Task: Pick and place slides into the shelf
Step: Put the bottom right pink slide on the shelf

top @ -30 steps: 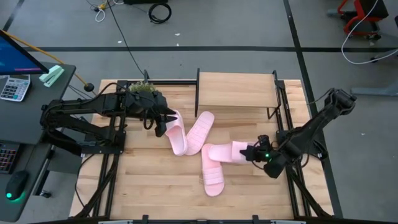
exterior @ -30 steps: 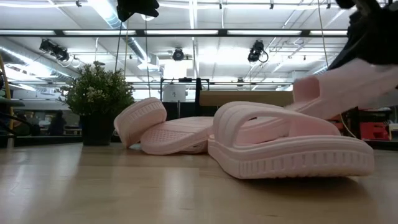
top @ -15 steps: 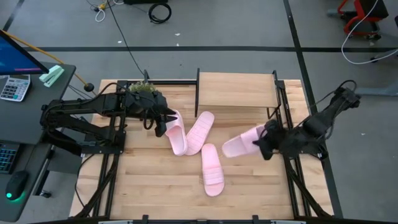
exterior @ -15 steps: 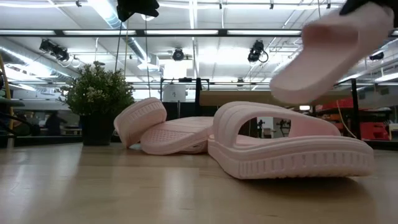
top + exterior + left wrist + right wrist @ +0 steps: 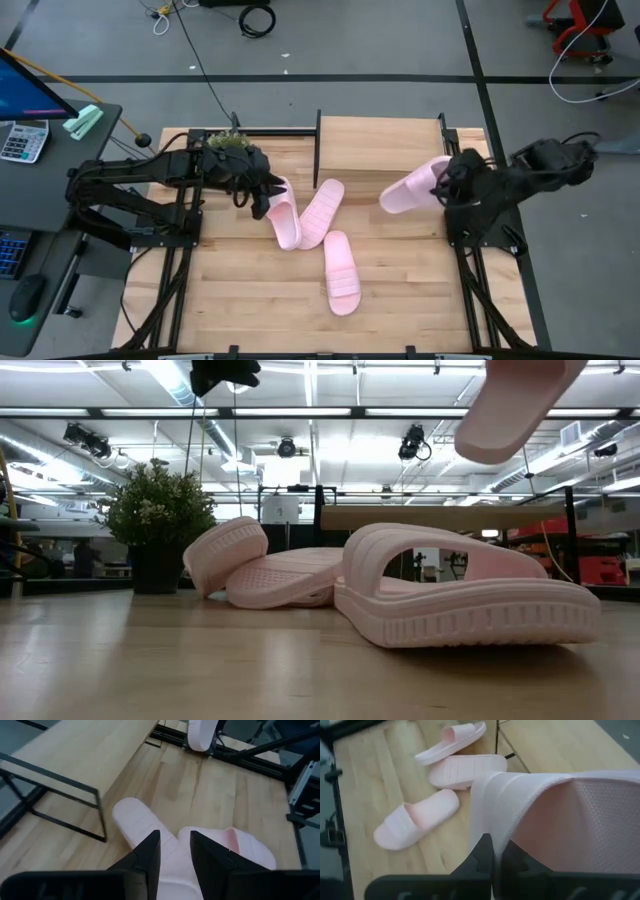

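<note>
Plank table [image 5: 230,300], four slides [image 5: 341,271]

A plank table [image 5: 250,300] stands on a grey floor [image 5: 380,40] crossed by dark lines and cables [image 5: 256,18], beside a desk [image 5: 40,200] with a calculator [image 5: 22,140], under long ceiling lights [image 5: 300,412], with a potted plant [image 5: 158,520] near.

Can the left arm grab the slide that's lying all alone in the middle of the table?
Probably yes. The lone slide lies flat with bare tabletop around it, nothing on top. The left pincer is open beside two other slides, holding nothing.
</note>
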Action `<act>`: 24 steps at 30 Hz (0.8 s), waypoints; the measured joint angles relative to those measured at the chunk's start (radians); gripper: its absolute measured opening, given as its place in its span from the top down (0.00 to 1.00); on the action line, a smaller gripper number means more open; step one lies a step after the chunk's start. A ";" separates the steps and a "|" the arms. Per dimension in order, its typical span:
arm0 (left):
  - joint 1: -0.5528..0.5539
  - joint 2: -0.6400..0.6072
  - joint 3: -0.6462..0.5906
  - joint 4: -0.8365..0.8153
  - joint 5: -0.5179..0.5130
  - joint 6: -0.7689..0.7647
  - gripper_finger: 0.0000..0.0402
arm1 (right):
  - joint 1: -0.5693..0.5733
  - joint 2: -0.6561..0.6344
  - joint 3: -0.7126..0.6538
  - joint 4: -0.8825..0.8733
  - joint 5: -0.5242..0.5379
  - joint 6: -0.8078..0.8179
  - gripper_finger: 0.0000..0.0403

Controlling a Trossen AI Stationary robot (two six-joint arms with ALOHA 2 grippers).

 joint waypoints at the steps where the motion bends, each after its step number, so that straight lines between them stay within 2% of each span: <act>1: 0.000 0.005 -0.001 0.009 0.017 -0.001 0.72 | -0.014 0.008 0.017 -0.002 -0.026 -0.031 0.98; 6: 0.000 0.086 0.000 0.150 0.075 0.000 0.70 | -0.089 0.053 0.085 -0.004 -0.133 -0.158 0.98; 11: 0.000 0.191 0.000 0.318 0.075 0.001 0.66 | -0.147 0.094 0.138 -0.012 -0.180 -0.272 0.98; 24: 0.000 0.388 0.000 0.645 0.075 -0.032 0.54 | -0.339 0.197 0.369 -0.095 -0.416 -0.553 0.98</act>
